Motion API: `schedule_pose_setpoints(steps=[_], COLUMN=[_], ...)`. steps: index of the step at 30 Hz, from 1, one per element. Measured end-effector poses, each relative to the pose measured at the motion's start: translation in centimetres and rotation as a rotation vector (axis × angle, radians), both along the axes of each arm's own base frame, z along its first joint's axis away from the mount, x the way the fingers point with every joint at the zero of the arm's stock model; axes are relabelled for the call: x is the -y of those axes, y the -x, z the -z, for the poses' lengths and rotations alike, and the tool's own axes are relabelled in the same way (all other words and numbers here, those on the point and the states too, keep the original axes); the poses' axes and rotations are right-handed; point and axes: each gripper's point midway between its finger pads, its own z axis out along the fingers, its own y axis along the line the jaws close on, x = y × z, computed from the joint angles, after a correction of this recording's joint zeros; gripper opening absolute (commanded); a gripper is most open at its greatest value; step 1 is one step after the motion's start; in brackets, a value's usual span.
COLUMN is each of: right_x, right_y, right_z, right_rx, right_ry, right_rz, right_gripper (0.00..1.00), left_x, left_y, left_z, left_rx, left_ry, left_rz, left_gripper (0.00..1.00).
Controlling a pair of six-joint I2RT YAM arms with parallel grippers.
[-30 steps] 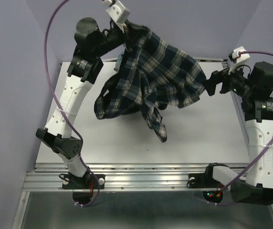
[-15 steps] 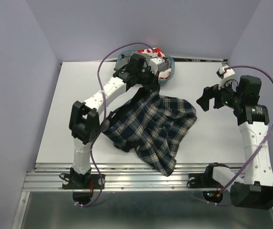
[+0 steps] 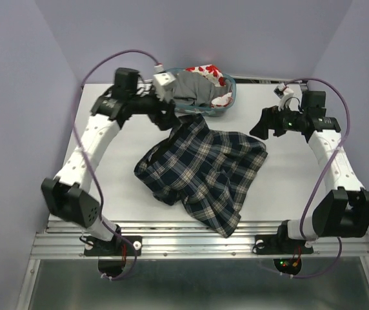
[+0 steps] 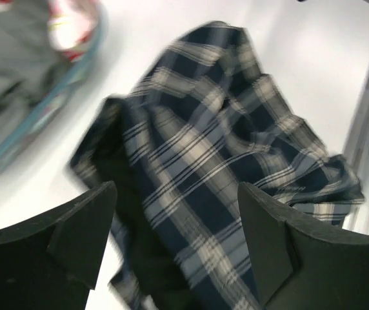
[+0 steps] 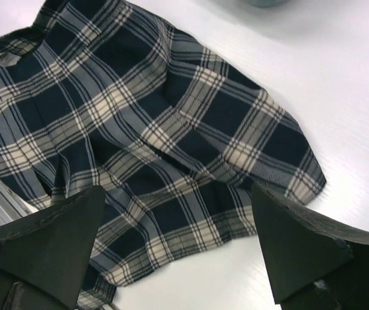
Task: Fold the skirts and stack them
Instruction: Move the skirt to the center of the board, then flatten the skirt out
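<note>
Catching the left jaws spread wide, gripping nothing. Just below and ahead of them: the plaid skirt (image 3: pixel 204 168), rumpled on the counter (image 3: pixel 288 184), loose of any grip. Same story at the right jaws, fully open and empty, with the skirt's checked cloth down between and beyond them. Off to the upper left of the left jaws: a teal basket (image 3: pixel 231 95) holding the grey skirt (image 3: pixel 188 89) and the red-print skirt (image 3: pixel 209 70).
</note>
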Motion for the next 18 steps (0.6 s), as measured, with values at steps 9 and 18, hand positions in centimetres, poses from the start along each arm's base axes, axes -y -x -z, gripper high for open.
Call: schedule_pose_setpoints(steps=[9,18], right_x=[-7.1,-15.1], right_y=[-3.6,-2.1], right_z=[0.2,0.8], right_rx=[0.0,-0.064], right_ry=[-0.037,-0.027], right_rz=[-0.159,-0.262], right_gripper=[1.0,0.93], left_x=[-12.1,-16.9], left_y=[6.4,8.2], left_z=[1.7,7.5], left_rx=[0.031,-0.058], left_ry=[-0.121,-0.335], left_rz=[-0.227,-0.284], left_gripper=[0.91,0.91])
